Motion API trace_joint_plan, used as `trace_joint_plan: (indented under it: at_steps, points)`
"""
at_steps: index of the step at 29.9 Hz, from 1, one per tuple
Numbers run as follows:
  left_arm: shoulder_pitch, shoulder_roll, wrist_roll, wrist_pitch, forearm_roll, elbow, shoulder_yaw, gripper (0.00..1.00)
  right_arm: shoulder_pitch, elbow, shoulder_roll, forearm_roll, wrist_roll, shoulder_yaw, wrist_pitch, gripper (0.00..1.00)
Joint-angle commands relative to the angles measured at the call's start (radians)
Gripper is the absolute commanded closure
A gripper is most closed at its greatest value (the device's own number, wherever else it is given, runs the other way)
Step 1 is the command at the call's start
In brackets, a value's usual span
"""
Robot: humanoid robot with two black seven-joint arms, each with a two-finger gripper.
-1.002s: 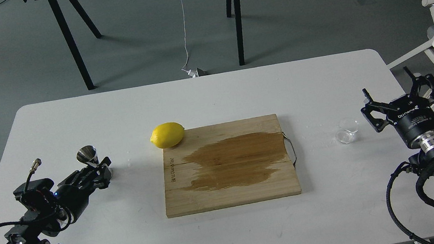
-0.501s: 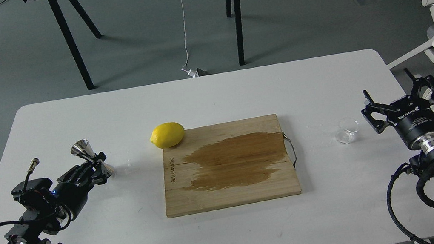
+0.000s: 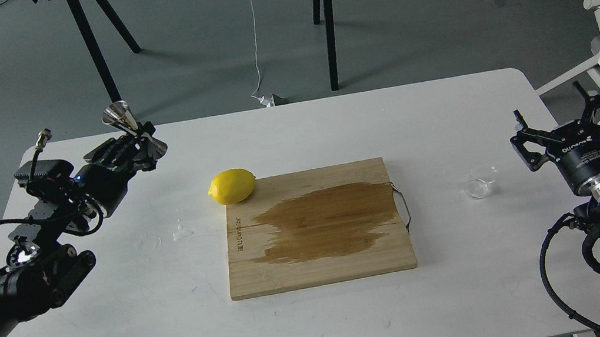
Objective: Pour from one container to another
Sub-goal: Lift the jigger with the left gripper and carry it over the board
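White bench (image 3: 313,333): a wooden cutting board (image 3: 320,266) lies at centre, a broad dark wet patch (image 3: 323,223) across its middle. At right, the right end effector (image 3: 567,122) is spread open and empty, near the bench's right edge. The clear glass cup (image 3: 480,179) stands upright on the bench just left of it, not touching, between it and the board. A lemon (image 3: 232,186) rests at the board's far-left corner. Small droplets (image 3: 183,232) lie left of the board. Far left, the left end effector (image 3: 140,151) is closed on the steel jigger (image 3: 128,126), held off the bench and tilted.
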Motion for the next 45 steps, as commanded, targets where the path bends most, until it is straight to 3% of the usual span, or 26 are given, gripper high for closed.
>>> trace_joint_plan:
  at_steps: [1,7,13,19,33,45]
  points:
    - [-0.067,-0.084,0.000,0.000,0.000,0.001,0.084,0.92,0.000,0.000,-0.006,-0.001,-0.002,0.003,0.000,0.01]
    - [-0.064,-0.262,0.000,0.008,0.023,0.003,0.104,0.91,0.000,-0.002,-0.006,-0.001,-0.002,0.002,0.000,0.01]
    - [-0.014,-0.342,0.000,0.026,0.086,0.003,0.162,0.91,0.000,-0.008,-0.006,-0.001,-0.005,-0.001,0.000,0.01]
    - [0.063,-0.346,0.000,0.048,0.089,0.012,0.164,0.91,0.000,-0.009,-0.005,-0.001,-0.005,-0.003,0.000,0.01]
    - [0.115,-0.346,0.000,0.048,0.089,0.027,0.164,0.89,-0.005,-0.020,0.000,-0.001,-0.003,-0.004,0.000,0.01]
    - [0.135,-0.346,0.000,0.049,0.084,0.029,0.161,0.77,-0.008,-0.038,0.001,-0.001,-0.003,-0.006,0.000,0.01]
